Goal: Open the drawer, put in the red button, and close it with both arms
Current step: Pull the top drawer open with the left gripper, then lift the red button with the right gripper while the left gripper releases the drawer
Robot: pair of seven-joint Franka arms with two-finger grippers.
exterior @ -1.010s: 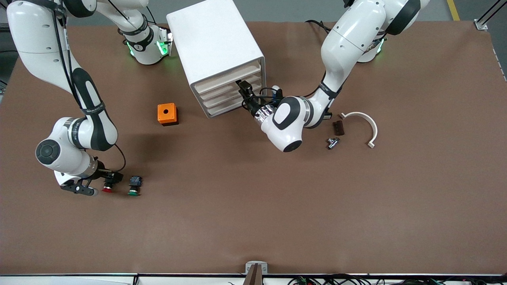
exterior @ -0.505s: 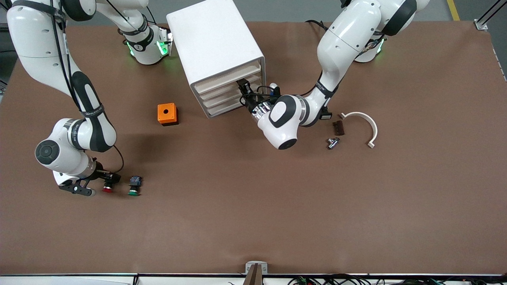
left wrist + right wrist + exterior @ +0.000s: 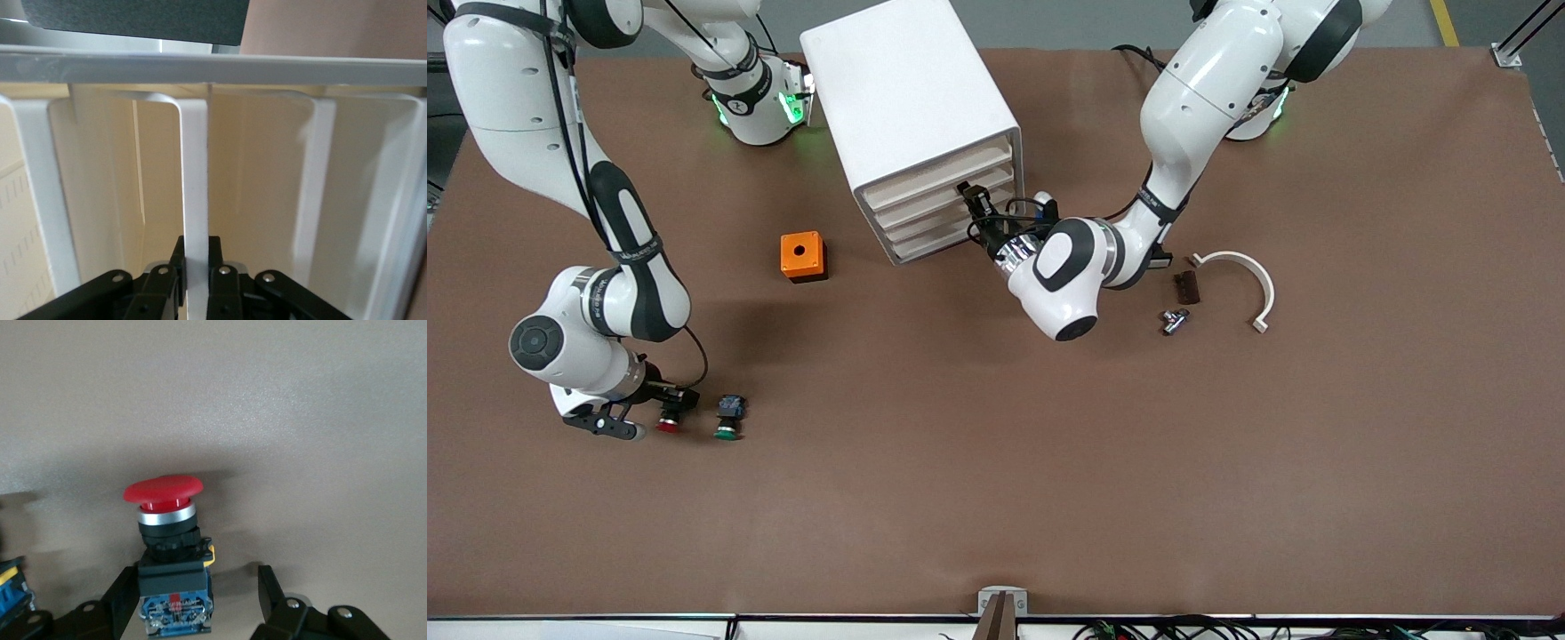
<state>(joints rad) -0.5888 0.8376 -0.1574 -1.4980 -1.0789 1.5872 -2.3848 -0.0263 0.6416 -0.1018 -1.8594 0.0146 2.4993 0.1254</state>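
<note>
The red button (image 3: 667, 421) lies on its side on the brown table near the right arm's end, red cap toward the front camera. My right gripper (image 3: 665, 405) is low over it and open. In the right wrist view the button's dark blue body (image 3: 175, 592) lies between the fingers (image 3: 267, 590), touching one and apart from the other. The white drawer cabinet (image 3: 911, 98) stands at the back middle. My left gripper (image 3: 969, 197) is at its drawer fronts, shut on a white level handle rib (image 3: 195, 187).
A green-capped button (image 3: 727, 420) lies beside the red one, toward the table's middle. An orange box with a hole (image 3: 803, 256) sits beside the cabinet. A dark block (image 3: 1186, 286), a small metal part (image 3: 1172, 320) and a white curved piece (image 3: 1249, 276) lie toward the left arm's end.
The left arm's wrist shifted slightly toward the cabinet and back again, and its gripper has now closed on the rib. The drawers look the same. The right gripper stays around the red button.
</note>
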